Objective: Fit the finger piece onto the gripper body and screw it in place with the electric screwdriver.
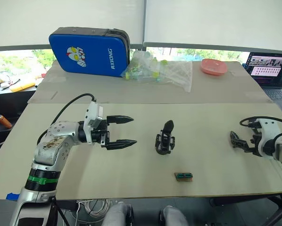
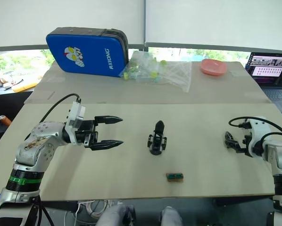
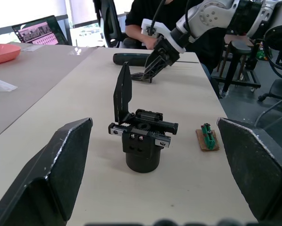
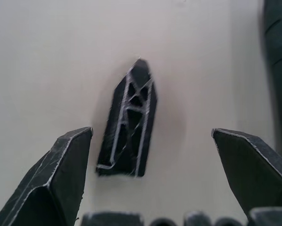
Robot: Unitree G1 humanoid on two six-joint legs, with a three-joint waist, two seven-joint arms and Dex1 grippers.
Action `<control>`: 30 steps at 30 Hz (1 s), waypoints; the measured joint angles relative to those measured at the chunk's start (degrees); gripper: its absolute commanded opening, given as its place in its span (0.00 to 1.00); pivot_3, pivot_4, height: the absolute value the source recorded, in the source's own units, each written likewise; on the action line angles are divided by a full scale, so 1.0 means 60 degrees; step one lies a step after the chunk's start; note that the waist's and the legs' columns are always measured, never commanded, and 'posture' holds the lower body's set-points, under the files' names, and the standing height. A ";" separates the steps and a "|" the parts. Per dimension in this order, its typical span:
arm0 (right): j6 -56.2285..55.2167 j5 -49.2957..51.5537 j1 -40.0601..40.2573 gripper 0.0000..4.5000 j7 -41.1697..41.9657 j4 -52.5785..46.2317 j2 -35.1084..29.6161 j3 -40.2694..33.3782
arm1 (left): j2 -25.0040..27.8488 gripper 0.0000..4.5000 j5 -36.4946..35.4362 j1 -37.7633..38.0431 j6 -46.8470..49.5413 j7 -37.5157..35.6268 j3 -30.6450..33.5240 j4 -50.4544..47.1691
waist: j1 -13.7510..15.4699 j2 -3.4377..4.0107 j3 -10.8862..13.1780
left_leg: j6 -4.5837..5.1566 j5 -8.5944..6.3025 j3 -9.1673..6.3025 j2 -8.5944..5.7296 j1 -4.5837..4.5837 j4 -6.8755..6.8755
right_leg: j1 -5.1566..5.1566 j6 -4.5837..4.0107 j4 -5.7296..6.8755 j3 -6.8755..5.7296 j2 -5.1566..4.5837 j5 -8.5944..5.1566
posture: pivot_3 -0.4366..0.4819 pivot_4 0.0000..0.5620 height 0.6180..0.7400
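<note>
Lying flat on the desk (image 1: pixel 131 179), the finger piece (image 4: pixel 128 121) sits between the right gripper's (image 4: pixel 150 165) wide-open, empty fingers; the left gripper (image 1: pixel 120 131) hangs open near the gripper body (image 1: pixel 165 138).

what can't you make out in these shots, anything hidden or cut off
- Electric screwdriver: in the left wrist view its far end sits behind the right gripper, so no bit can be seen.
- Finger piece: blurred in the right wrist view; screw holes can't be made out.
- Small green part: too small in the head views to identify.
- Gripper body: its mounting side faces away.
</note>
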 measured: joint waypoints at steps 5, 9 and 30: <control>-0.0275 -0.0153 -0.0311 0.99 -0.0239 0.0516 0.0355 0.0157 | -0.0042 1.00 0.0001 -0.0105 -0.0002 -0.0050 -0.0047 0.0052 | -0.0054 0.0000 0.0000 | -0.0003 0.0000 0.0000 0.0000 0.0002 0.0000 | 0.0002 0.0002 0.0002 0.0001 0.0001 0.0001 | 0.48 0.27 1.00; -0.0422 -0.0137 -0.0396 0.88 -0.0200 0.0731 0.0399 0.0153 | -0.0039 1.00 0.0006 -0.0110 -0.0002 -0.0083 -0.0048 0.0141 | -0.0086 0.0000 0.0000 | -0.0003 0.0000 0.0000 0.0000 0.0003 0.0000 | 0.0006 0.0004 0.0002 0.0002 0.0000 0.0003 | 0.48 0.27 1.00; -0.2012 0.0340 0.1687 0.25 0.0545 -0.2471 -0.0135 -0.1815 | -0.1036 1.00 -0.1230 -0.0766 0.1797 0.1805 0.0499 0.0136 | 0.0067 0.0042 0.0020 | 0.0013 0.0004 0.0000 -0.0001 -0.0001 -0.0005 | 0.0000 0.0025 0.0007 0.0011 0.0000 -0.0002 | 0.48 0.27 1.00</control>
